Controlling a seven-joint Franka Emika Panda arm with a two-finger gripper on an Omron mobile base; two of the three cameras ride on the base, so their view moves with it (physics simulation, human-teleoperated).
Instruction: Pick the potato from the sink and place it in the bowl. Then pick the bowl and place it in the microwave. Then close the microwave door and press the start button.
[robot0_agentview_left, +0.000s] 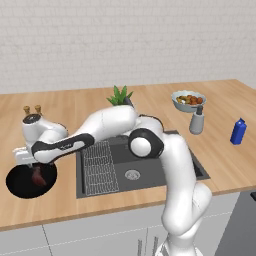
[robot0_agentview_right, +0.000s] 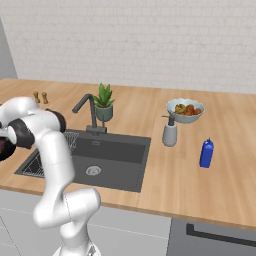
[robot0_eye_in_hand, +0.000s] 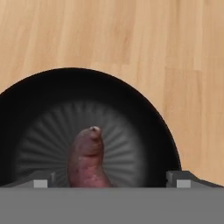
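The glossy black bowl (robot0_agentview_left: 20, 186) sits on the wooden counter left of the sink (robot0_agentview_left: 150, 172). The reddish-brown potato (robot0_agentview_left: 38, 177) is inside the bowl, and in the hand view the potato (robot0_eye_in_hand: 89, 162) lies lengthwise on the ribbed bowl (robot0_eye_in_hand: 131, 127) floor. My gripper (robot0_agentview_left: 34, 166) hovers just above the bowl, open. Its fingertips (robot0_eye_in_hand: 41, 180) are spread wide on either side of the potato and touch nothing. The microwave and its door are out of view.
A wire rack (robot0_agentview_left: 99, 167) lies in the sink's left half, with the dark faucet (robot0_agentview_right: 90, 112) and a potted plant (robot0_agentview_left: 120, 96) behind. To the right stand a pale bowl of food (robot0_agentview_left: 188, 100), a grey dispenser (robot0_agentview_left: 197, 121) and a blue bottle (robot0_agentview_left: 238, 131). Two small shakers (robot0_agentview_left: 32, 108) stand at back left.
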